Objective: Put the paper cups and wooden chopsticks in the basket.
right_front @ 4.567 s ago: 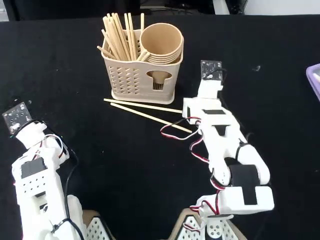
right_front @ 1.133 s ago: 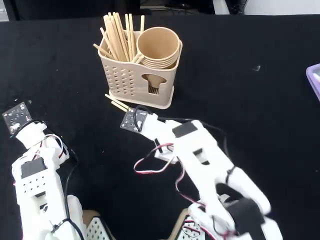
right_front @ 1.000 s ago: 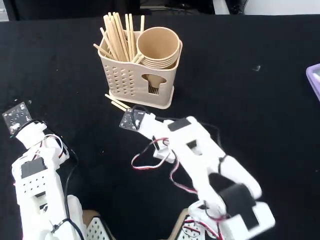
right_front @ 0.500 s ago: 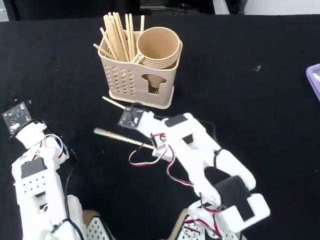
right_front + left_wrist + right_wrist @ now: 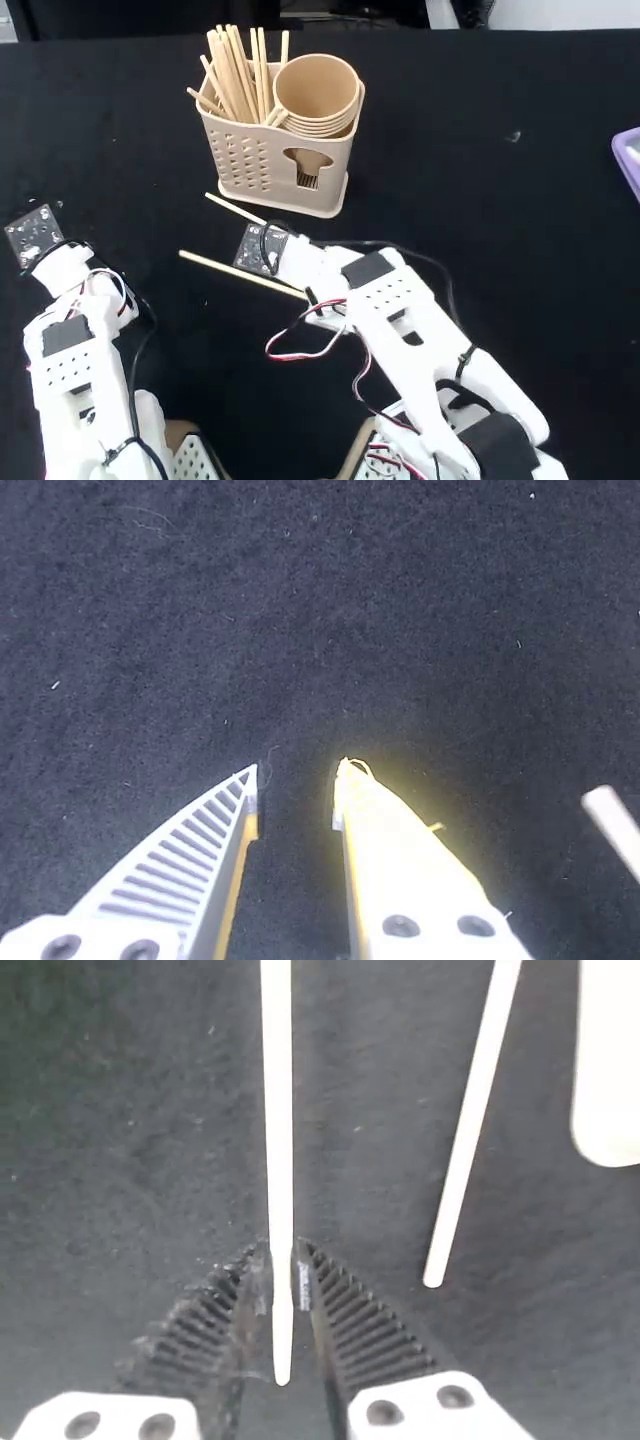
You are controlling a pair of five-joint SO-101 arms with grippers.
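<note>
Wooden chopstick [image 5: 277,1110] seemingly lifted (right claw [image 5: 282,1252] clamped).

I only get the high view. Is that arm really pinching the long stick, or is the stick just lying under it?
Observer: Pinching it: the right gripper is shut on the held chopstick near one end.
Operator: And the other stick?
Observer: The loose chopstick lies on the table beside it, clear of the gripper.
Operator: What about the other arm?
Observer: The left gripper is open above the table, holding nothing.
</note>
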